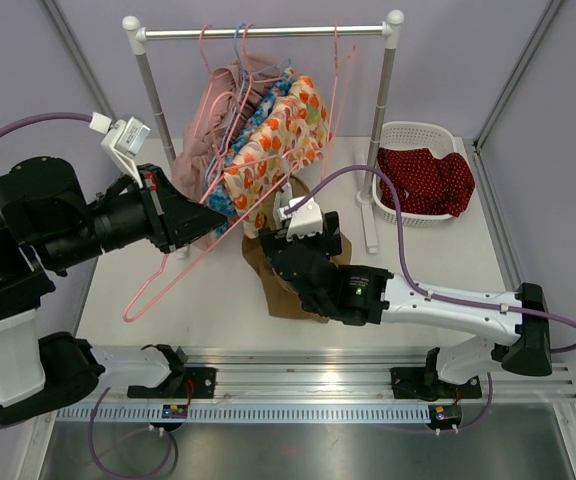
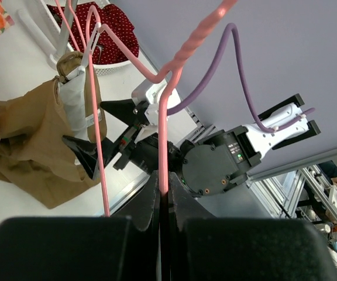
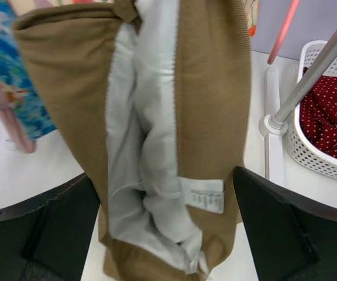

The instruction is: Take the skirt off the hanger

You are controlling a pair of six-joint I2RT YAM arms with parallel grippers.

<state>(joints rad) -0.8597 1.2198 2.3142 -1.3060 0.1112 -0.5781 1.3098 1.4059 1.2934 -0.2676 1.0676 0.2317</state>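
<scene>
Clamped shut, my left gripper holds the pink hanger. My right gripper stands fully open, jaws either side of the brown skirt waistband, gripping nothing. The skirt hangs from the hanger, its lower part on the table. Removal is not yet done: grasp and pull-off are left.

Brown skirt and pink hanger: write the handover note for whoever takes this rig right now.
Left gripper: shut on the pink hanger, held off the rail.
Right gripper: open, jaws on either side of the brown skirt, not closed on it.
Skirt: its top hangs at the hanger's clip and its lower part lies on the table.
Done: hanger gripped, right gripper lined up.
Left: close on the skirt, pull it free of the clip.
</scene>
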